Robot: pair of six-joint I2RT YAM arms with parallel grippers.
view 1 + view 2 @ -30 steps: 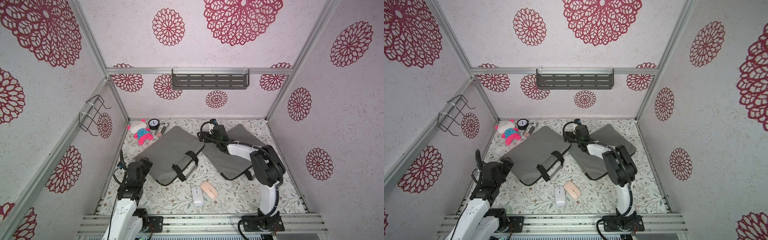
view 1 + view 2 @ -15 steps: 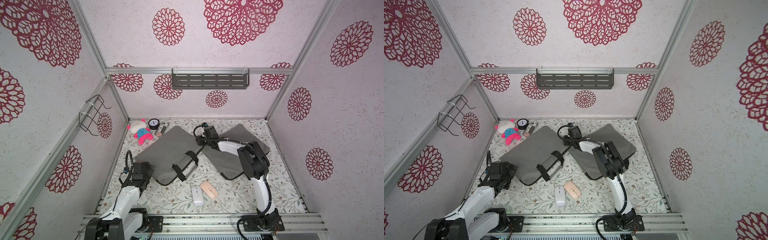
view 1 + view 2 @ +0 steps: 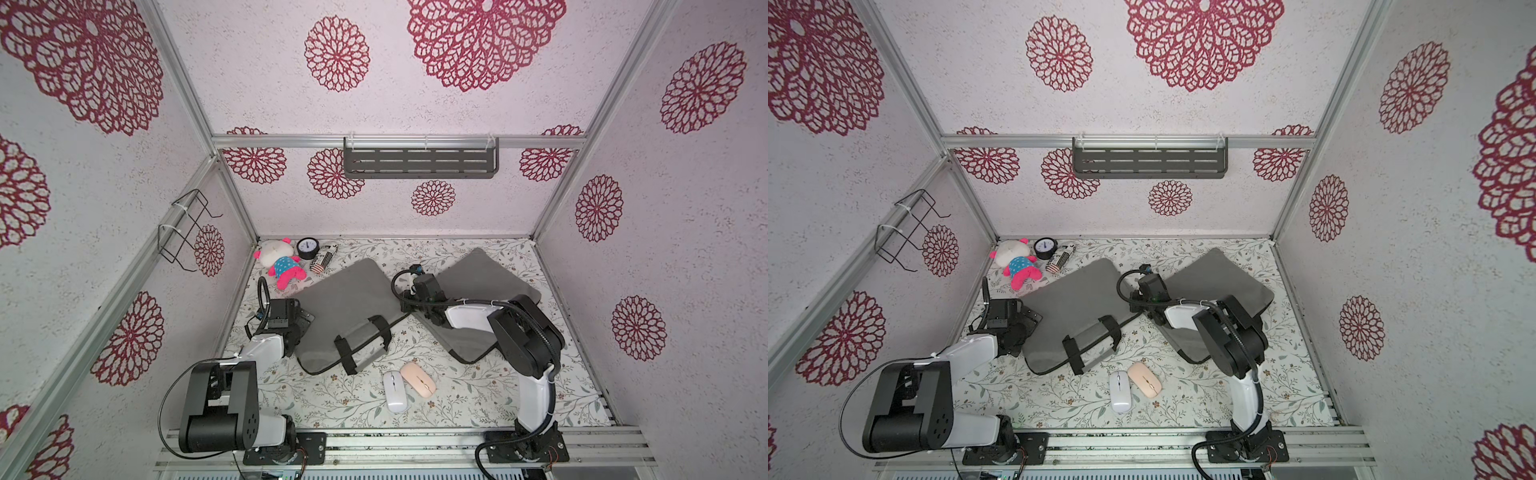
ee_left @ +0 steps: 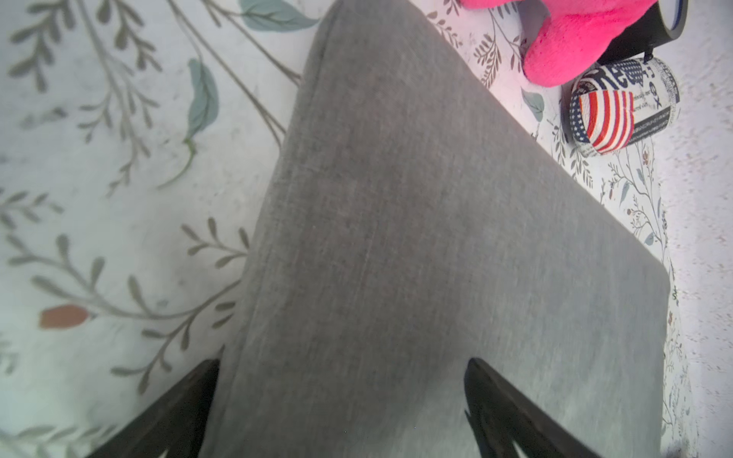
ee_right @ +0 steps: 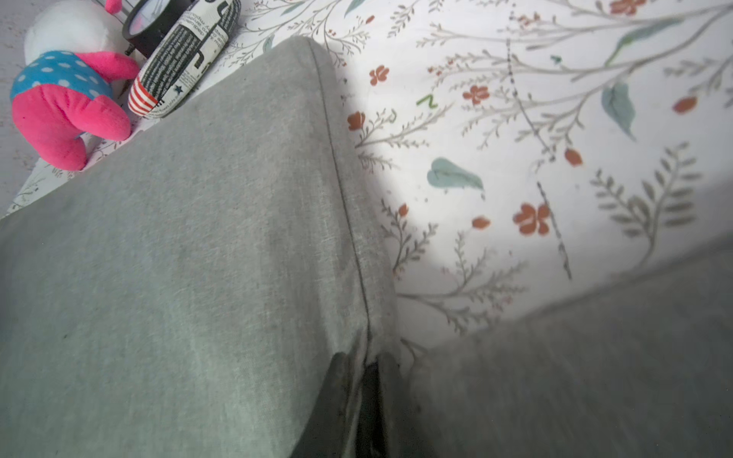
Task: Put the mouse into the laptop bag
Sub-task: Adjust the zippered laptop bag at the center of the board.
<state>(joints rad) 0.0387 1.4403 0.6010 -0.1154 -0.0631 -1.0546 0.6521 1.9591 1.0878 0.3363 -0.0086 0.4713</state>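
Observation:
A grey laptop bag (image 3: 349, 299) with black handles lies left of centre in both top views. A white mouse (image 3: 395, 390) and a peach mouse (image 3: 417, 379) lie side by side on the floral cloth in front of it. My right gripper (image 5: 367, 365) is shut on the seam at the bag's right edge (image 5: 349, 238), with a strip of fabric pinched between the fingers; from above the right gripper (image 3: 405, 307) sits at that edge. My left gripper (image 4: 341, 368) is open at the bag's left edge, with grey fabric (image 4: 396, 238) between its fingers (image 4: 496, 396).
A second grey bag (image 3: 482, 282) lies to the right, partly under my right arm. A pink plush toy (image 3: 280, 264), a round black gauge (image 3: 306, 248) and a newspaper-print roll (image 3: 324, 257) sit at the back left. A shelf (image 3: 419, 162) and a wire rack (image 3: 183, 228) hang on the walls.
My right gripper moved frontward to the handled bag's edge and shut on it. My left arm folded down and reached to the bag's left edge, staying open. The mice have not moved.

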